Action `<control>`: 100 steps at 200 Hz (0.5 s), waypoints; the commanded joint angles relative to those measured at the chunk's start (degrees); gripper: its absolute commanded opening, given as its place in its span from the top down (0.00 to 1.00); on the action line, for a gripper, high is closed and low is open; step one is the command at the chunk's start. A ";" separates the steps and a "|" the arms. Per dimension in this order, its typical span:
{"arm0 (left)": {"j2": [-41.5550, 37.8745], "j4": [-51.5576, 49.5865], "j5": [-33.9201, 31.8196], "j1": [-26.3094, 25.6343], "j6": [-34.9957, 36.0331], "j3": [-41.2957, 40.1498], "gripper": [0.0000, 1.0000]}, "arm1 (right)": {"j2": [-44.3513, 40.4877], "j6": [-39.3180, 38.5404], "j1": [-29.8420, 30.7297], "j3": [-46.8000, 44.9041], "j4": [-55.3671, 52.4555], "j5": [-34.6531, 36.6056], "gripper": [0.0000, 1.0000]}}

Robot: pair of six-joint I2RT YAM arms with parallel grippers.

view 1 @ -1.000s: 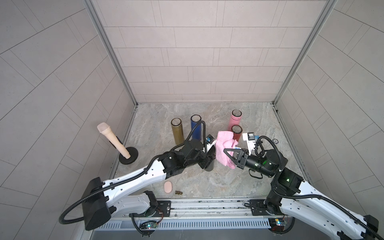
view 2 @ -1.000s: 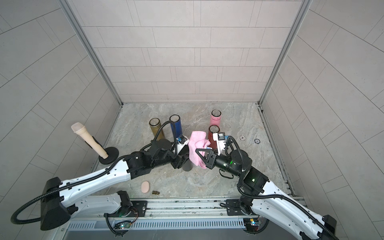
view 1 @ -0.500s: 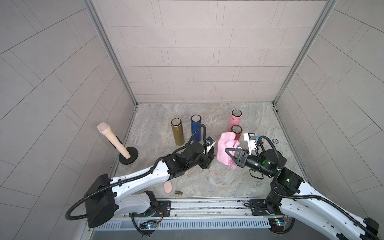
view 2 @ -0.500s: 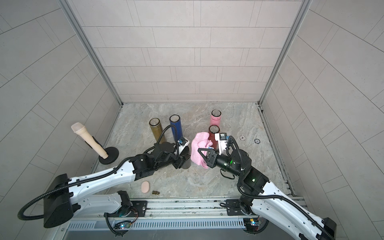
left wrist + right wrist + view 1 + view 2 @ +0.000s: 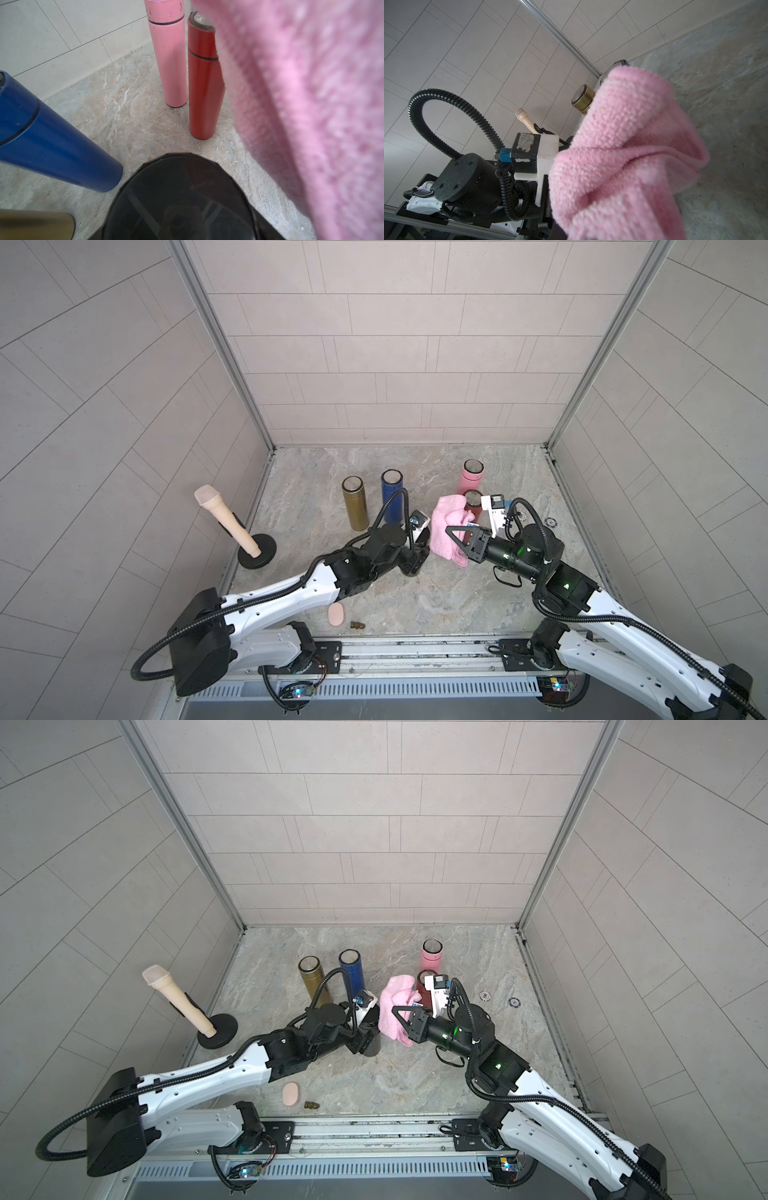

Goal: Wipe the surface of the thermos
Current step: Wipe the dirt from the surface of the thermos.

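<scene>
The black cylindrical thermos (image 5: 180,197) stands right at the left gripper (image 5: 409,553), whose grip I cannot tell; the right gripper (image 5: 457,546) is clamped on the fluffy pink towel (image 5: 446,522) just beside it, seemingly apart, so more wiping probably remains

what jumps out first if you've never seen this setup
The pink towel bunched in the shut right gripper, mid-floor, draws the eye first. Around it stand a gold thermos, blue thermos, pink thermos and red thermos; a black thermos sits in front. A beige microphone leans on its stand by the left wall.
</scene>
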 commanded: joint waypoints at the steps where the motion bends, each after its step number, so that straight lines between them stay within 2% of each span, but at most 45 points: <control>1: 0.57 1.77 -0.09 0.19 0.85 0.83 0.21 | 0.10 -0.37 -0.62 1.48 2.86 -1.17 1.00; 33: 1.45 2.79 0.20 0.43 0.95 0.54 0.24 | 0.74 -0.85 -2.11 4.18 2.04 -2.38 1.00; 39: 1.58 2.99 0.36 0.44 0.99 0.48 0.27 | 1.08 -0.87 -2.30 4.48 2.24 -2.58 1.00; 51: 1.74 3.59 0.58 0.48 0.85 0.26 0.40 | 2.11 -0.66 -2.39 4.92 2.90 -2.96 1.00; 69: 1.50 4.16 0.71 0.52 0.65 -0.19 0.50 | 4.51 1.39 -2.52 4.77 6.73 -4.75 1.00; 100: 0.75 5.25 0.56 0.61 0.11 -0.67 0.56 | 9.44 5.44 -2.50 3.70 12.96 -6.67 1.00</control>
